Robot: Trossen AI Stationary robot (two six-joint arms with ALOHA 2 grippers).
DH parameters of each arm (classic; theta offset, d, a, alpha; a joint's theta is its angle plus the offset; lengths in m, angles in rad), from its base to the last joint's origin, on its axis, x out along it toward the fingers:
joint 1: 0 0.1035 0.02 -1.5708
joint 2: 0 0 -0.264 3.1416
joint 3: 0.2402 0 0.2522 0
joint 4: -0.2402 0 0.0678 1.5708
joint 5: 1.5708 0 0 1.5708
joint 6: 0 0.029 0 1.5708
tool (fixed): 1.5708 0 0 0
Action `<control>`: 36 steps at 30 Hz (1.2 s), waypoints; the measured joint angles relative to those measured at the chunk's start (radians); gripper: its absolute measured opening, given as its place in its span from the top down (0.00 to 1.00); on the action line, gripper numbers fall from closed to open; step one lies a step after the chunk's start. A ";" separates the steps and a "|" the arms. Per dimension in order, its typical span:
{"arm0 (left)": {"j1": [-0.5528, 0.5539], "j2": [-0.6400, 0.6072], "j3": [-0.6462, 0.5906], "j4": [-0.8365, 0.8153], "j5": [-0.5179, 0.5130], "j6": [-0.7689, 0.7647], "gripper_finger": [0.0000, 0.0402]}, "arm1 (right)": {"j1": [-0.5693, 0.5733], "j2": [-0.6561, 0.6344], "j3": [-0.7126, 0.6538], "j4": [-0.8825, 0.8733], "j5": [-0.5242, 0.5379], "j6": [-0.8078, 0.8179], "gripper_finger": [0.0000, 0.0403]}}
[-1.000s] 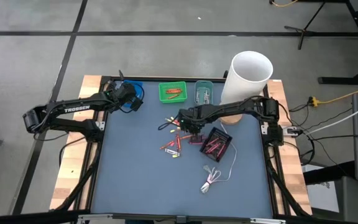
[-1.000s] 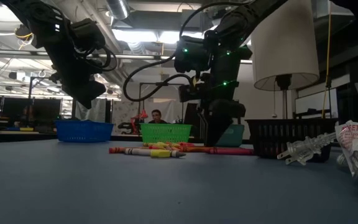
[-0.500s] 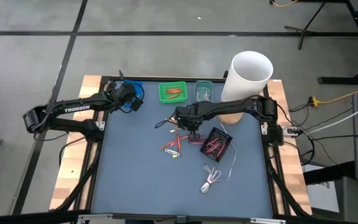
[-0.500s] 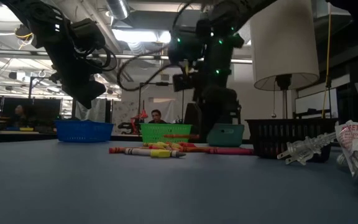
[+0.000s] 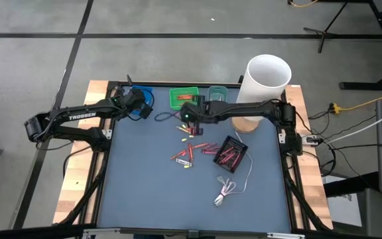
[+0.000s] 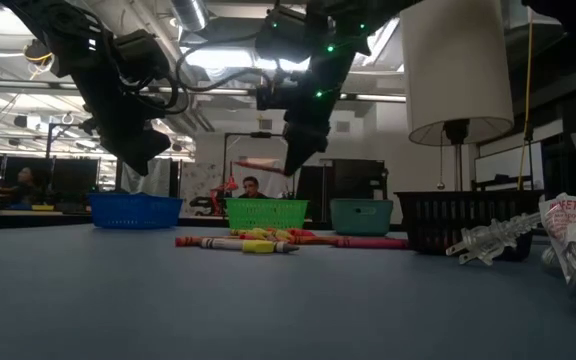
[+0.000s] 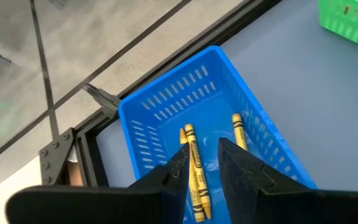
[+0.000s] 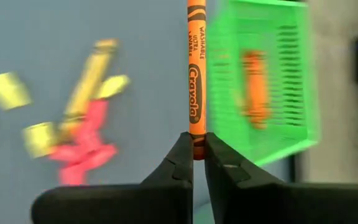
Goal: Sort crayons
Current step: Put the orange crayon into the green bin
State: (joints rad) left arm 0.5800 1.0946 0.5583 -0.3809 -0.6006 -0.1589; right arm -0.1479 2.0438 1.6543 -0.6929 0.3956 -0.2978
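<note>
Crayons, thin paper-wrapped wax sticks in pink, red, orange and yellow [image 5: 192, 150], lie scattered on the grey-blue table top [image 5: 144, 186] near its middle, and in the low view they form a low heap [image 6: 268, 240] in front of the trays. One orange crayon [image 8: 196, 68] is clenched by its end between the right gripper [image 8: 197, 152], whose fingers [image 8: 180, 163] are pressed tight on it; the crayon sticks straight out past the fingertips. That gripper [image 5: 186, 114] hangs above the table just beside the green slotted plastic tray [image 5: 184, 97], which already holds orange crayons [image 8: 255, 87]. The left gripper [image 7: 202, 163] waits over the blue slotted plastic tray [image 7: 160, 106] at the table's far left corner, its fingers slightly apart with nothing between them, and yellow crayons [image 7: 194, 168] lie inside. A teal tray [image 5: 218, 97], a black mesh basket [image 5: 232, 151] holding what look like pink or red crayons, a coiled white cable [image 5: 227, 190] and a white lampshade [image 5: 264, 81] share the table.
</note>
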 joint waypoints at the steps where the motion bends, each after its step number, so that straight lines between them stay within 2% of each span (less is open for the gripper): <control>1: 0.000 0.000 0.000 0.000 0.007 0.000 0.83 | -0.013 0.002 0.000 0.019 0.023 -0.002 0.96; 6: 0.000 0.000 0.000 0.000 0.023 0.000 0.83 | -0.085 0.017 0.001 0.086 0.029 -0.003 0.95; 10: -0.001 0.000 0.000 0.001 0.047 0.000 0.83 | -0.136 0.021 0.001 0.120 -0.029 -0.003 0.92; 14: -0.001 0.000 0.000 0.004 0.172 0.000 0.83 | -0.166 0.021 0.001 0.123 -0.102 -0.003 0.90; 20: -0.041 0.000 0.000 0.078 0.369 0.001 0.83 | -0.175 0.021 0.001 0.124 -0.120 0.004 0.88; 28: -0.166 0.000 0.000 0.159 0.534 0.000 0.83 | -0.173 0.021 0.001 0.126 -0.120 0.004 0.75; 36: -0.378 0.000 0.000 0.159 0.569 -0.041 0.83 | -0.173 0.021 0.001 0.126 -0.120 0.005 0.66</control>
State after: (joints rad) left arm 0.2020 1.0944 0.5583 -0.2220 -0.0311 -0.1997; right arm -0.3214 2.0647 1.6550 -0.5671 0.2760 -0.2932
